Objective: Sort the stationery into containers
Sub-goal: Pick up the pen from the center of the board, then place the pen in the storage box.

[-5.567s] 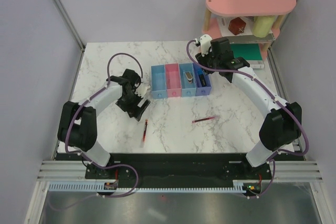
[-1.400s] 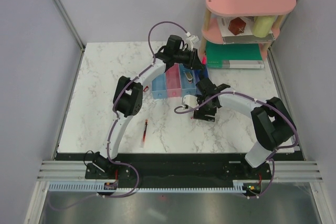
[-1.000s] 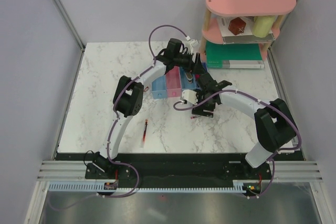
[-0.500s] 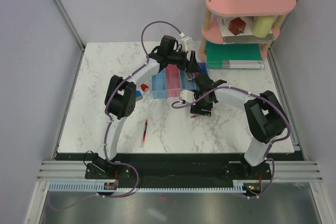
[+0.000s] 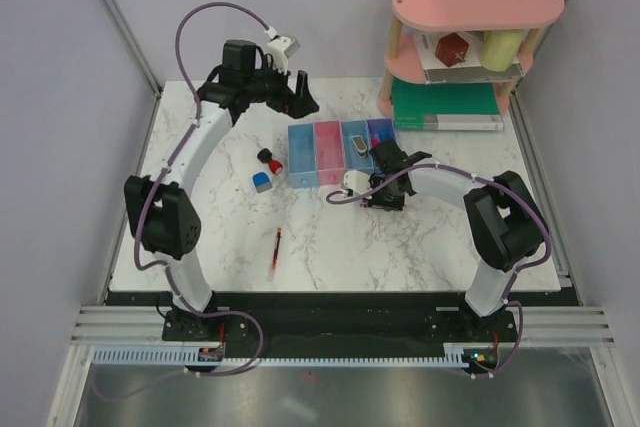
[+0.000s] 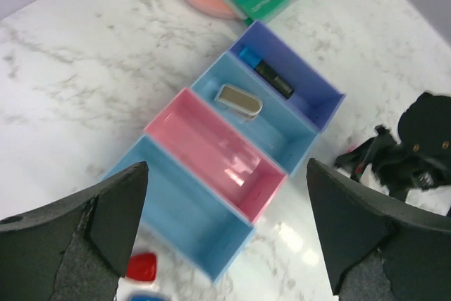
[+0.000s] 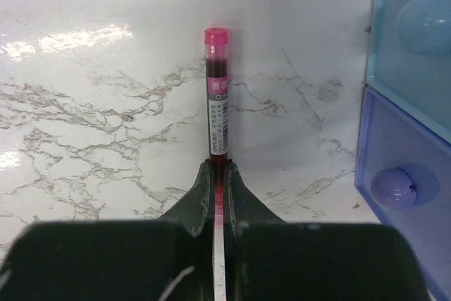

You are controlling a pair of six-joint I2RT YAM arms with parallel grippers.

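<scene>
1. left gripper (image 5: 300, 97): jaws spread wide with nothing between them. It hangs above the back of the marble table (image 5: 450, 237), behind the bins and looking down on them.
2. red-black stub (image 5: 268, 158) and blue eraser (image 5: 261, 182): small blocky pieces lying loose and close together, just left of the blue bin.
3. loose red pen (image 5: 276, 250): a slim stick on the near half of the table, long axis roughly near to far, well apart from both grippers.
4. containers: four joined rectangular bins of glossy, slightly see-through plastic.
   - The blue bin (image 6: 183, 202) and pink bin (image 6: 211, 146) look empty.
   - The light blue bin (image 6: 282, 139) holds a rounded silver clip (image 6: 238, 100).
   - The purple bin (image 6: 289, 61) holds a black marker (image 6: 271, 75) with a blue cap, lying along the bin's length.
5. right gripper (image 7: 218, 174): fingers pressed together around the middle of the held red pen (image 7: 217, 103).
   - The pen has a pink cap and a labelled barrel.
   - Its long axis runs straight out from the fingertips, in line with the fingers.
   - I cannot tell whether it has cleared the marble.
   - The light blue and purple bins stand near, off the pen's right side, and this arm is much the nearer to them.
   - By my reckoning the drop needs the pen raised over a wall and lined up with that bin's length.
6. pink shelf (image 5: 475, 2) and green box (image 5: 445, 99): in the back right corner.
</scene>
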